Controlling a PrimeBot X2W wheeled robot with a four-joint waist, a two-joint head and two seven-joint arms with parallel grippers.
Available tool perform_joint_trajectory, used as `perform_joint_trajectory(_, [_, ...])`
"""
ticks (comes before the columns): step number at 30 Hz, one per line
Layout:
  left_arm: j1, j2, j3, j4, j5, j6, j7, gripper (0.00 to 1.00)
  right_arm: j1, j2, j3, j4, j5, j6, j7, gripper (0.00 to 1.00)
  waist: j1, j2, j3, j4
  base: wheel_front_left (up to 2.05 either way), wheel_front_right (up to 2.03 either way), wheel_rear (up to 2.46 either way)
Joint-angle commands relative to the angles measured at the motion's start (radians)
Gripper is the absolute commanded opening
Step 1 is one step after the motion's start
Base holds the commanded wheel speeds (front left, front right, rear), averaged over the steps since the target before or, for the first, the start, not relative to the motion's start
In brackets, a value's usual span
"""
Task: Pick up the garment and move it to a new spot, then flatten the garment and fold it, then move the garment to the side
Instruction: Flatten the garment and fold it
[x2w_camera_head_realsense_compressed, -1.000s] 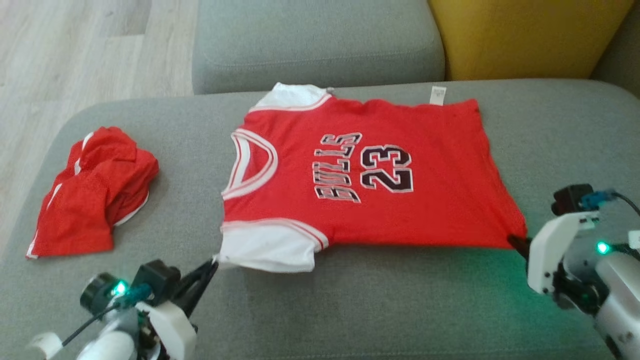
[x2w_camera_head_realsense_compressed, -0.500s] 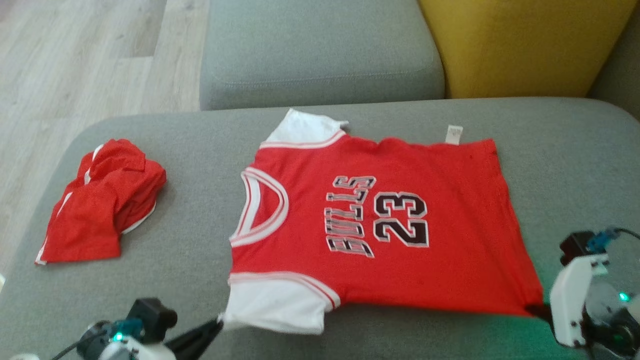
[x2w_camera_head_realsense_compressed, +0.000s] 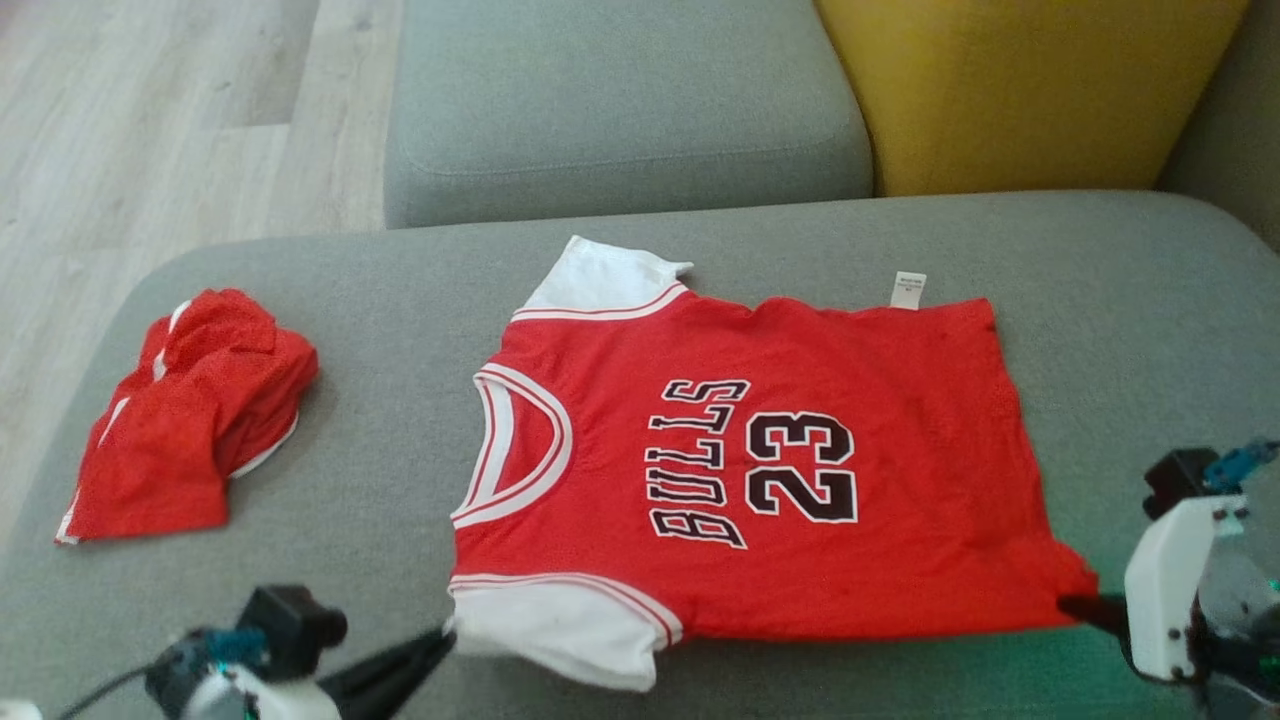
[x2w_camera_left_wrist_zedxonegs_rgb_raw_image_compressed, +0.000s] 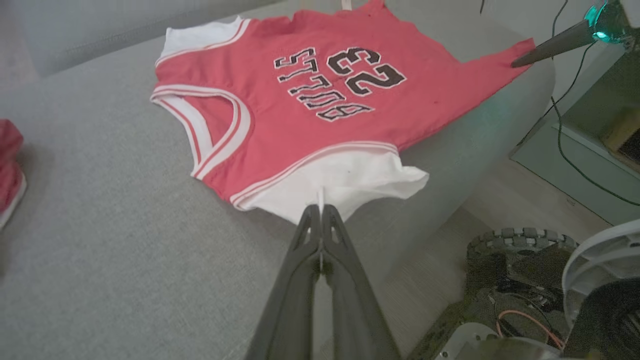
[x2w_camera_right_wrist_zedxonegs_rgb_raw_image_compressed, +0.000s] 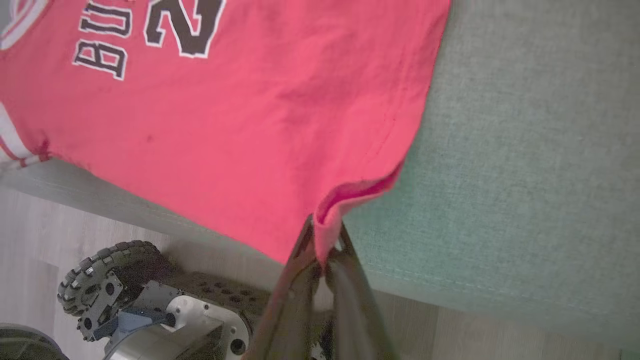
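Broadly, a grey sofa seat (x2w_camera_head_realsense_compressed: 330, 300) takes the lower two thirds of the head view. A grey back cushion (x2w_camera_head_realsense_compressed: 620, 100) sits at top centre, a yellow cushion (x2w_camera_head_realsense_compressed: 1020, 90) at upper right, and pale wood floor (x2w_camera_head_realsense_compressed: 150, 120) at upper left.

The red jersey (x2w_camera_head_realsense_compressed: 740, 470) lies front-up across the centre of the seat, spread mostly flat. Its neck is toward frame left and its hem toward frame right, with "BULLS 23" reading sideways.

Crumpled red shorts (x2w_camera_head_realsense_compressed: 190, 420) with white trim lie at mid left, well apart from the jersey.

The left gripper (x2w_camera_head_realsense_compressed: 440, 640) is at bottom left, fingers pressed together and pinching the edge of the near white sleeve (x2w_camera_head_realsense_compressed: 560, 630). In the left wrist view a thin bit of white cloth is caught at the tips (x2w_camera_left_wrist_zedxonegs_rgb_raw_image_compressed: 320, 212).

The right gripper (x2w_camera_head_realsense_compressed: 1075, 605) is at lower right, fingers closed on the near hem corner, which is drawn out to a point. In the right wrist view red cloth is bunched between the fingers (x2w_camera_right_wrist_zedxonegs_rgb_raw_image_compressed: 320, 235).

A small white label (x2w_camera_head_realsense_compressed: 908, 290) sticks out from the jersey's far edge.
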Motion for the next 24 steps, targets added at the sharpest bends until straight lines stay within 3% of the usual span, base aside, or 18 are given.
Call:
perform_joint_trajectory(1, [-0.104, 0.028, 0.074, -0.033, 0.011, 0.009, -0.018, 0.00, -0.044, -0.010, -0.035, -0.039, -0.024, -0.001, 0.008, 0.00, 0.0001, 0.0000, 0.010, -0.009, 0.00, 0.00, 0.00])
perform_joint_trajectory(11, [-0.297, -0.035, 0.112, 0.058, 0.048, 0.007, -0.059, 0.00, -0.176, 0.119, -0.139, -0.037, -0.162, -0.001, 0.037, 0.00, 0.0001, 0.0000, 0.083, -0.054, 0.00, 0.00, 0.00])
perform_joint_trajectory(24, [-0.509, -0.107, 0.086, 0.291, 0.110, -0.009, -0.108, 0.00, -0.365, 0.229, -0.136, 0.124, -0.263, -0.001, -0.026, 0.00, 0.0001, 0.0000, 0.199, -0.087, 0.00, 0.00, 0.00])
